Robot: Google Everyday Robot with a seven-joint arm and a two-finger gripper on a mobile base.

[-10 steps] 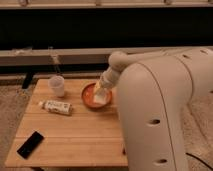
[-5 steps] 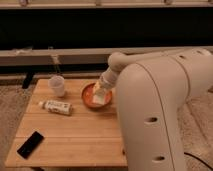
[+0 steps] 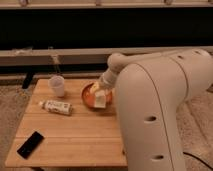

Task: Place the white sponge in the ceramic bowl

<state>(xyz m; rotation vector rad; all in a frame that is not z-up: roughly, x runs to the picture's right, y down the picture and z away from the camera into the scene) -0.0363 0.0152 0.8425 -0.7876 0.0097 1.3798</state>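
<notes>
The ceramic bowl (image 3: 89, 97), shallow and orange-brown, sits on the wooden table (image 3: 70, 130) near its right back part. The white sponge (image 3: 100, 100), an off-white block, is inside the bowl at its right side. My gripper (image 3: 99, 92) reaches down from the big white arm (image 3: 160, 100) right over the bowl and sits at the sponge. Whether the sponge rests on the bowl's floor or hangs just above it cannot be told.
A translucent plastic cup (image 3: 58, 85) stands at the table's back left. A white labelled bottle (image 3: 56, 106) lies on its side left of the bowl. A black phone-like slab (image 3: 30, 144) lies at the front left corner. A dark wall runs behind.
</notes>
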